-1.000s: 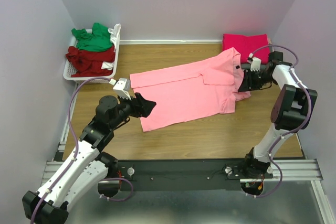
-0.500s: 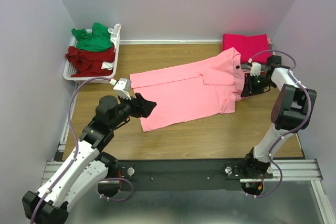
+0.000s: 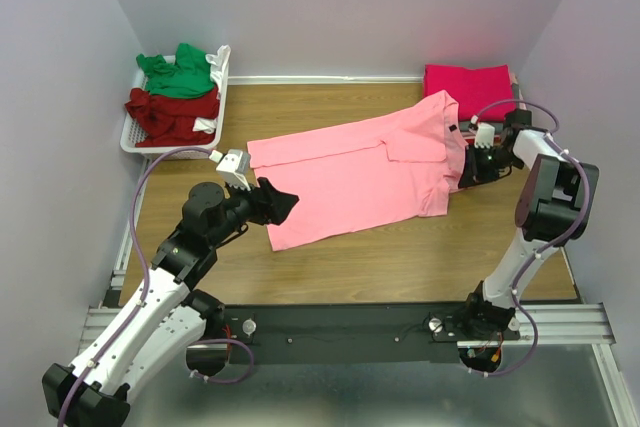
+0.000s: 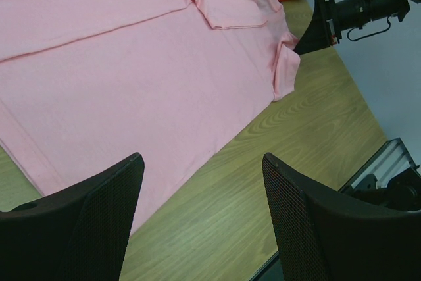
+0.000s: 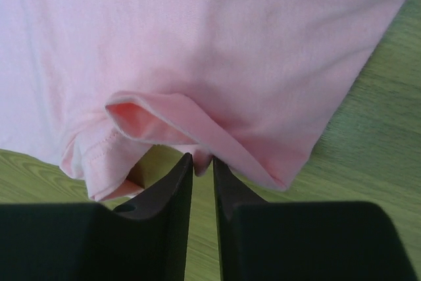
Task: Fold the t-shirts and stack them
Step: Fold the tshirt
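A light pink t-shirt (image 3: 350,177) lies spread on the wooden table, its dark neck label (image 3: 452,128) at the right. It also shows in the left wrist view (image 4: 131,64) and the right wrist view (image 5: 197,44). My right gripper (image 3: 468,169) is shut on a fold of its right edge (image 5: 202,162). My left gripper (image 3: 282,202) is open and empty, just over the shirt's near left corner (image 4: 204,159). A folded magenta shirt (image 3: 468,79) lies at the back right. Green (image 3: 178,74) and dark red (image 3: 170,112) shirts are in the basket.
The white slotted basket (image 3: 130,137) stands at the back left by the wall. Walls close the table on the left, back and right. Bare wood (image 3: 400,257) lies in front of the pink shirt. The right arm (image 4: 368,4) shows in the left wrist view.
My right wrist has moved down at the pink shirt's right edge, and the loose cloth there has drawn in. The left arm has not moved.
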Controlling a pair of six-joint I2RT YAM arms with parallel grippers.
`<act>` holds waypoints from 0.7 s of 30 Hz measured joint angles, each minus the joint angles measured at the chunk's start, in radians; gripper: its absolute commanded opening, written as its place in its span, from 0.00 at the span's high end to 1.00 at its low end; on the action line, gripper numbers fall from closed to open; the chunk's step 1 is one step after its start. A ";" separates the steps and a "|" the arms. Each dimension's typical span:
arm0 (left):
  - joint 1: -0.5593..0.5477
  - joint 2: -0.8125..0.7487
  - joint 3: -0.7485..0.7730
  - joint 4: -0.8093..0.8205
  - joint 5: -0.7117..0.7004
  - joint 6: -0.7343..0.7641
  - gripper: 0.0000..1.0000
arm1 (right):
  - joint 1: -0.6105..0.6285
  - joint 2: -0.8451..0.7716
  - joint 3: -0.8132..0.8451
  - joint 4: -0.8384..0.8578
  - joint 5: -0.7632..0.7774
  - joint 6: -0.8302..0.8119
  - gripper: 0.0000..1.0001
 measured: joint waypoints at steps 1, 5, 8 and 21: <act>-0.001 0.000 0.000 0.000 0.000 0.000 0.20 | 0.000 0.003 0.000 0.000 0.000 -0.001 0.86; -0.002 0.000 0.000 0.000 0.000 0.000 0.20 | 0.000 0.005 -0.005 0.003 0.000 0.002 0.95; -0.002 0.000 0.000 0.000 0.000 0.000 0.20 | -0.001 -0.022 -0.033 0.006 0.013 0.000 0.97; -0.004 -0.001 0.000 0.006 0.008 0.000 0.20 | -0.125 -0.354 -0.313 -0.055 0.210 -0.142 0.98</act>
